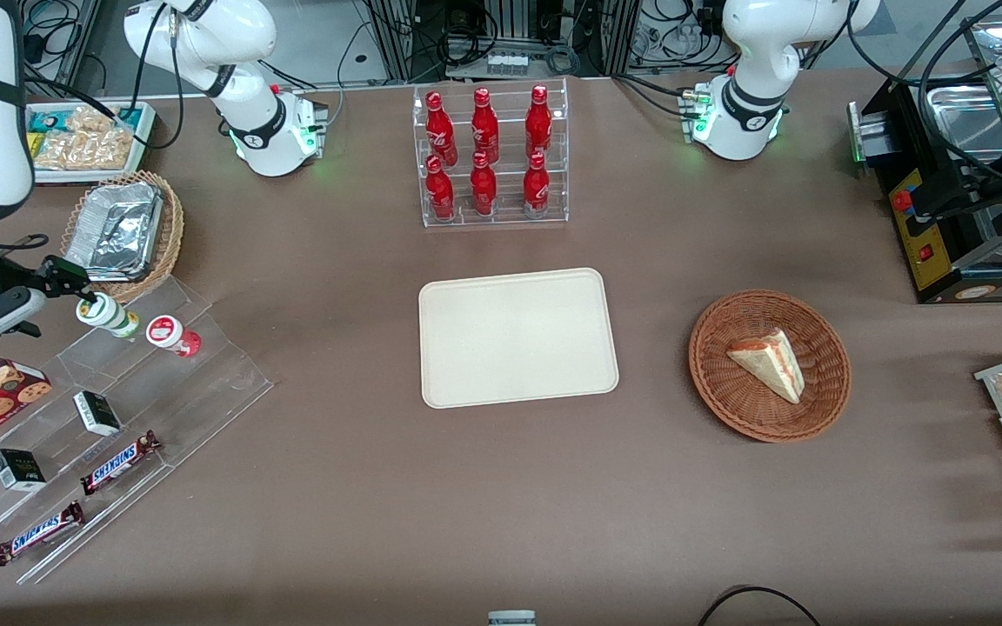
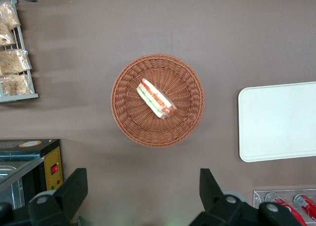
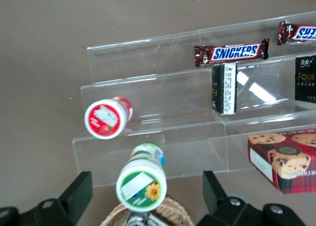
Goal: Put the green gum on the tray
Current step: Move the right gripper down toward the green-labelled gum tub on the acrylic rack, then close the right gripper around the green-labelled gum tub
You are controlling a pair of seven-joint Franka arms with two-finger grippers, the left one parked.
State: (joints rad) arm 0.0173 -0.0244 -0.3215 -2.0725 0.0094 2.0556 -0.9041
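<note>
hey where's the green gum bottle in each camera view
Front view: green gum on the clear stepped rack's top step, at the gripper.
Right wrist view: green gum beyond the jaws.
Left wrist view: not in it.
Shared landmark: red-lidded bottle beside it.
</note>
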